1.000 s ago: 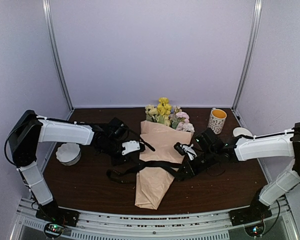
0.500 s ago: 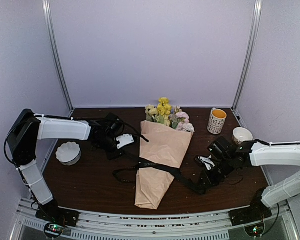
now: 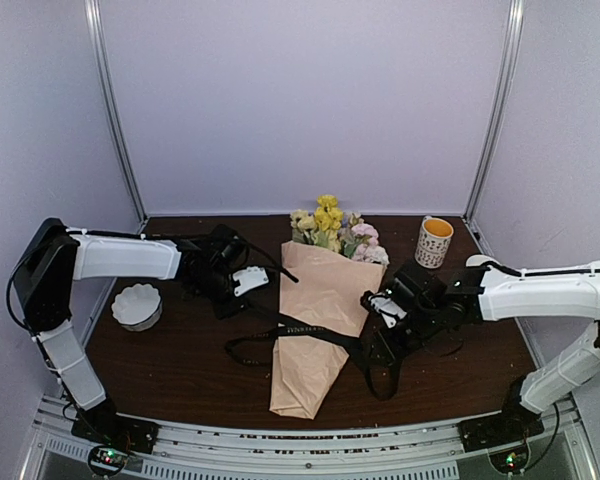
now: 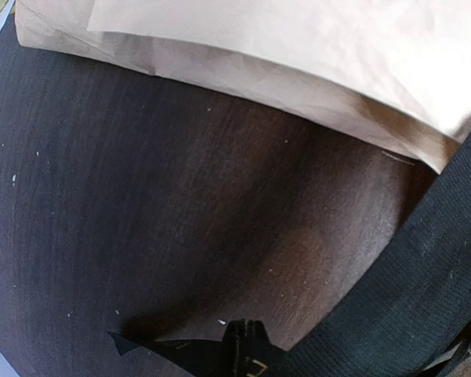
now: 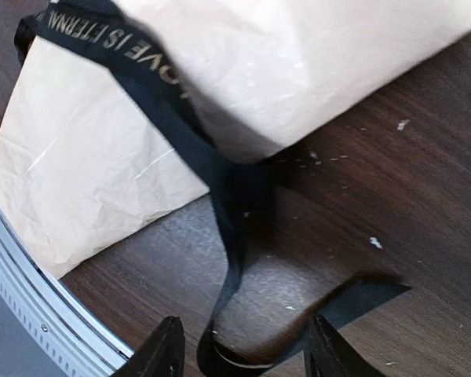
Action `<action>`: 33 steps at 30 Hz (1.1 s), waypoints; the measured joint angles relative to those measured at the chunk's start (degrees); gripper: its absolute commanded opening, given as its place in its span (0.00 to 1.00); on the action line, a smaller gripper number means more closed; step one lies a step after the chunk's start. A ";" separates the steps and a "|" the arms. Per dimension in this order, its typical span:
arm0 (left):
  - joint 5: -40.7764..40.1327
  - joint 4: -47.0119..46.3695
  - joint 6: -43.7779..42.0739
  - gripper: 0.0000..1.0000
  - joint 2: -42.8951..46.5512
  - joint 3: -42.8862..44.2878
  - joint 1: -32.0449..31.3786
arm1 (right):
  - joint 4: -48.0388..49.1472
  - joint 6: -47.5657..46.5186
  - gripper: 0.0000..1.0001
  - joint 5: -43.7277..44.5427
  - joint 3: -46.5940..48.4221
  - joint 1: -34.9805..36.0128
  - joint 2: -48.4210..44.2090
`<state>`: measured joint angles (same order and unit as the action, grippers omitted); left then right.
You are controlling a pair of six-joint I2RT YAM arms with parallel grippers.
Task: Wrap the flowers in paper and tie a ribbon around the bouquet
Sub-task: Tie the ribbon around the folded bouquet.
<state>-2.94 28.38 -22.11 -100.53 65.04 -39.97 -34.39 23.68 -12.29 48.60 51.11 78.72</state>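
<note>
The bouquet (image 3: 320, 320) lies flat in the middle of the brown table (image 3: 180, 385). Its pointy end faces the arms. The flowers (image 3: 332, 230) are yellow, pink and cream, and they stick out of the wide far end. The tan paper (image 3: 325, 285) is wrapped around them like a cone and is a bit crinkled. The black ribbon (image 3: 315, 332) goes across the middle of the bouquet. It has small pale letters on it. It lies slack, with one loop on the table to the left of the bouquet and one loop to the right. The left gripper (image 3: 242, 295) is just to the left of the bouquet, near its wide end. It is squeezed closed on one end of the ribbon. The right gripper (image 5: 247, 338) is low over the table just to the right of the bouquet. Its two fingers (image 5: 166, 349) stand apart, and the ribbon hangs loose between them, so nothing is pinched there. A mug (image 3: 434, 241) with an orange inside stands to the right of the bouquet, near the flowers. A white bowl (image 3: 137, 305) sits far off to the left of the bouquet.
</note>
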 measured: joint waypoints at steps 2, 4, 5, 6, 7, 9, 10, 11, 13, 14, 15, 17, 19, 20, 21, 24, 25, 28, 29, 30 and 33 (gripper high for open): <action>0.07 0.07 0.00 0.00 0.24 0.00 0.00 | 0.11 0.07 0.54 1.36 1.16 2.78 1.86; 0.11 0.09 0.00 0.00 0.44 0.00 0.00 | 0.22 0.42 0.54 2.19 1.88 5.16 4.04; 0.11 0.11 -0.02 0.00 0.48 0.00 0.00 | 0.26 0.79 0.54 2.49 1.90 5.92 5.25; 0.11 0.13 -0.02 0.00 0.48 0.00 0.00 | 0.11 1.27 0.54 2.82 1.90 6.21 6.16; 0.13 0.15 0.00 0.00 0.48 0.00 0.00 | 0.02 1.81 0.54 3.21 1.90 6.43 7.06; 0.13 0.24 -0.02 0.00 0.48 0.00 0.00 | -0.11 2.78 0.54 3.87 1.90 7.08 8.98; 0.13 0.24 -0.02 0.00 0.48 0.02 0.00 | -0.26 3.32 0.54 4.24 1.90 7.48 9.92; 0.15 0.26 0.00 0.00 0.48 0.02 0.00 | -0.46 3.67 0.54 4.76 1.90 8.17 10.99; 0.17 0.28 -0.02 0.00 0.48 0.02 0.00 | -0.72 4.42 0.52 4.92 1.90 10.05 13.11; 0.17 0.28 0.00 0.00 0.48 0.02 0.00 | -0.94 4.90 0.49 5.49 2.12 11.10 13.90; 0.17 0.28 0.00 0.00 0.48 0.02 0.00 | -1.05 5.27 0.43 5.95 2.51 12.09 14.14; 0.17 0.33 0.00 0.00 0.48 0.02 0.00 | -2.29 6.49 0.24 7.48 3.43 13.33 15.17; 0.17 0.44 0.00 0.00 0.48 0.02 0.00 | -3.89 7.32 0.00 9.86 4.39 14.25 16.11; 0.17 0.44 0.00 0.00 0.48 0.02 0.00 | -4.66 8.00 0.00 10.54 4.72 14.45 16.35; 0.17 0.46 0.00 0.00 0.48 0.02 0.00 | -5.38 8.41 0.00 11.39 4.85 14.75 16.55; 0.11 0.52 0.00 0.00 0.48 0.09 0.00 | -8.04 9.53 0.00 13.94 5.44 14.99 16.87; 0.02 0.59 0.00 0.00 0.48 0.15 0.00 | -9.01 9.66 0.00 14.84 5.60 14.99 16.96; -0.46 0.61 0.17 0.00 0.52 0.35 0.00 | -14.69 10.34 0.00 20.74 5.70 14.99 17.05; -0.57 0.61 0.26 0.00 0.59 0.35 0.00 | -16.50 10.56 0.00 22.77 5.64 14.97 16.83; -0.68 0.61 0.39 0.00 0.70 0.35 0.00 | -17.57 10.58 0.00 24.26 5.64 14.88 16.39; -1.03 0.59 0.83 0.00 1.64 0.35 0.00 | -19.23 10.60 0.00 29.16 5.53 14.25 13.20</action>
<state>-3.97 28.97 -21.28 -98.89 65.39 -39.97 -53.63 34.28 16.86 54.13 65.36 91.92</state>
